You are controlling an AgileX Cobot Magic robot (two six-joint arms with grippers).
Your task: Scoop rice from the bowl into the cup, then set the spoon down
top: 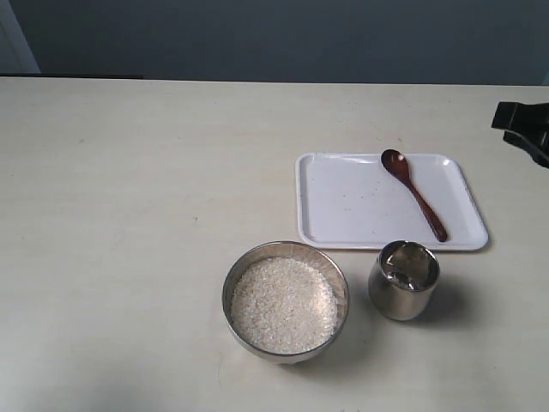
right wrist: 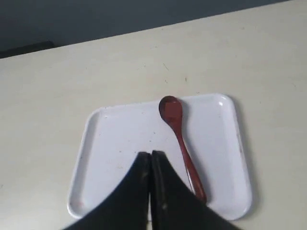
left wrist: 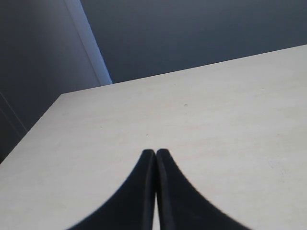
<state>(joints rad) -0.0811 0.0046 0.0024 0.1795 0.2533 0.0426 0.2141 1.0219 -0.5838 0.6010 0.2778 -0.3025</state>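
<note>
The steel bowl [top: 341, 287] stands near the table's front, filled with white rice [top: 284, 305]. To its right stands the smaller steel cup [top: 403, 280]. Behind them the dark reddish-brown spoon [top: 414, 194] [right wrist: 179, 141] lies on a white tray [top: 343, 202] [right wrist: 120, 139], its oval bowl pointing away from the cup. My right gripper [right wrist: 151, 154] hovers to the right of the tray, shut on nothing; in the exterior view only a black part of that arm [top: 523, 126] shows at the right edge. My left gripper [left wrist: 155, 152] is shut and empty over bare table.
The pale table [top: 129, 215] spreads wide to the left of the bowl. A dark wall runs behind the table's far edge. The tray sits just behind the cup, with a narrow gap between them.
</note>
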